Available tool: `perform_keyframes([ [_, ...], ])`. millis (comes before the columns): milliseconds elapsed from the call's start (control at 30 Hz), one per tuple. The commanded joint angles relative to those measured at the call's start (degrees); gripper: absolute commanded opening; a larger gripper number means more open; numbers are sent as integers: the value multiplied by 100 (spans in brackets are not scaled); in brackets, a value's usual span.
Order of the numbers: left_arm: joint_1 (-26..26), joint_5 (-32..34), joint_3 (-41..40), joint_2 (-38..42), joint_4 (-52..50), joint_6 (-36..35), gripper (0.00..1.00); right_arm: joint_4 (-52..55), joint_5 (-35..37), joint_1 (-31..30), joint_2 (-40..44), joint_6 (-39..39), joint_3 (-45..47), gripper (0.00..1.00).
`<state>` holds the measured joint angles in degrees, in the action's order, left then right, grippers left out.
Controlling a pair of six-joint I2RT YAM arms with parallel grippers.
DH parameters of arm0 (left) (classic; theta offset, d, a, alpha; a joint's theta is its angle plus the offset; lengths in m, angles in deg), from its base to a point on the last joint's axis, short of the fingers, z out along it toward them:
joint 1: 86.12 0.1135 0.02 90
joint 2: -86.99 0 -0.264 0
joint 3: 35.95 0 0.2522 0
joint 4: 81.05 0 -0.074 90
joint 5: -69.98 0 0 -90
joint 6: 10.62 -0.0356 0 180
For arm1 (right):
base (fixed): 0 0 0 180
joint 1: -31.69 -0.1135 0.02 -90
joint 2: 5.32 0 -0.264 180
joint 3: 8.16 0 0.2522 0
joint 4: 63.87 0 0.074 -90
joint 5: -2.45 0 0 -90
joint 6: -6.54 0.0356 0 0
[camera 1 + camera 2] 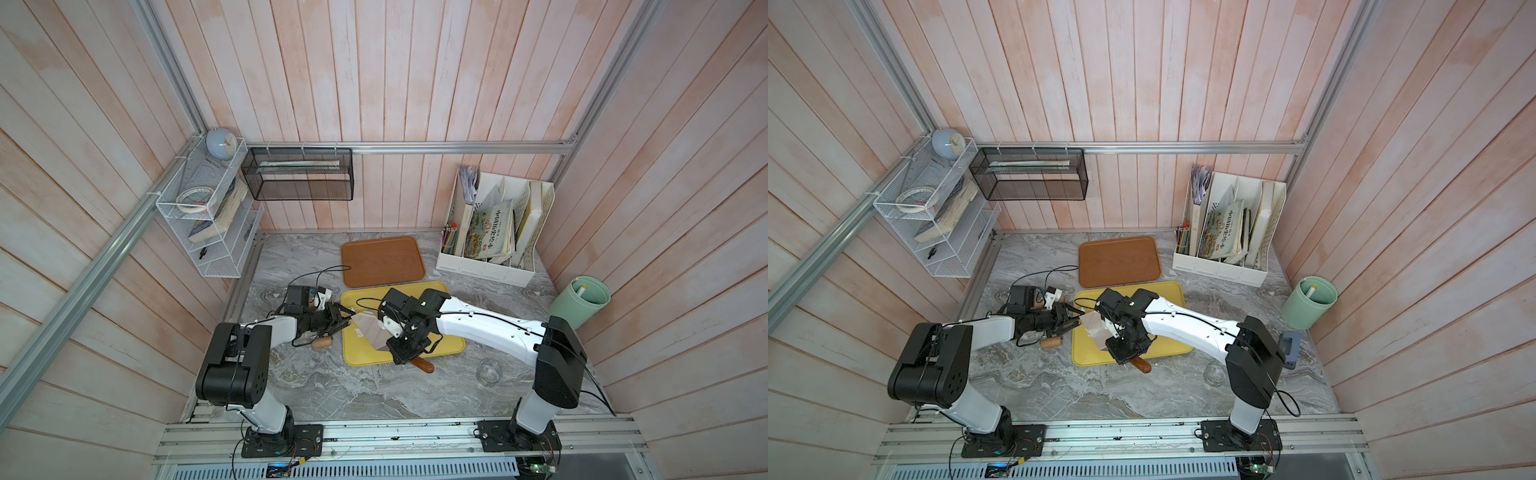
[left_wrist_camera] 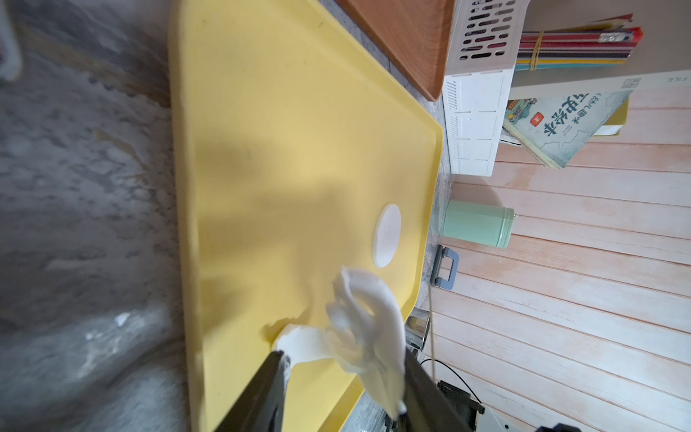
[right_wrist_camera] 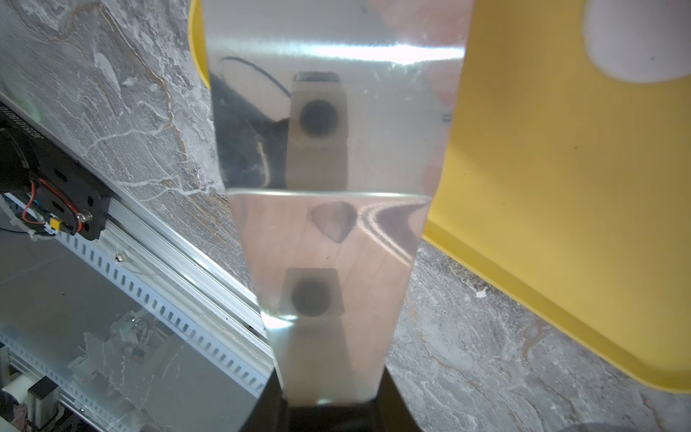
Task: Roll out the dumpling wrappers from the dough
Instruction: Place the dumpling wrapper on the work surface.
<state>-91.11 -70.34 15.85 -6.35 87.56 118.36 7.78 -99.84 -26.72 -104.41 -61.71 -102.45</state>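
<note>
A round white dumpling wrapper (image 2: 387, 235) lies flat on the yellow tray (image 2: 280, 112), near its rim; the right wrist view catches it (image 3: 635, 37) at the frame's corner. My left gripper (image 2: 342, 359) is part open, with ragged white scraps (image 2: 359, 321) that hang crumpled between its fingers just above the tray. In both top views it (image 1: 343, 322) reaches over the tray's left edge. My right gripper (image 3: 332, 411) is shut on a metal scraper (image 3: 329, 149), whose blade slants over the tray's front corner (image 1: 370, 332). The dough blob is out of view.
A wooden rolling pin (image 1: 322, 343) lies on the marble under my left arm. Behind the yellow tray sits a brown tray (image 1: 382, 262). A white file organizer (image 1: 490, 232), a green cup (image 1: 582, 301) and a glass bowl (image 1: 489, 371) stand to the right.
</note>
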Motion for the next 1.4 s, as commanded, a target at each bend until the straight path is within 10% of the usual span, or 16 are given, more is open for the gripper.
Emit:
perform_keyframes([
  [0,-2,-12,161,-94,79,-101,50,60,-52,-45,253,-145,61,0],
  [1367,-108,-548,-680,404,275,23,52,-1261,-49,916,-52,132,528,0],
])
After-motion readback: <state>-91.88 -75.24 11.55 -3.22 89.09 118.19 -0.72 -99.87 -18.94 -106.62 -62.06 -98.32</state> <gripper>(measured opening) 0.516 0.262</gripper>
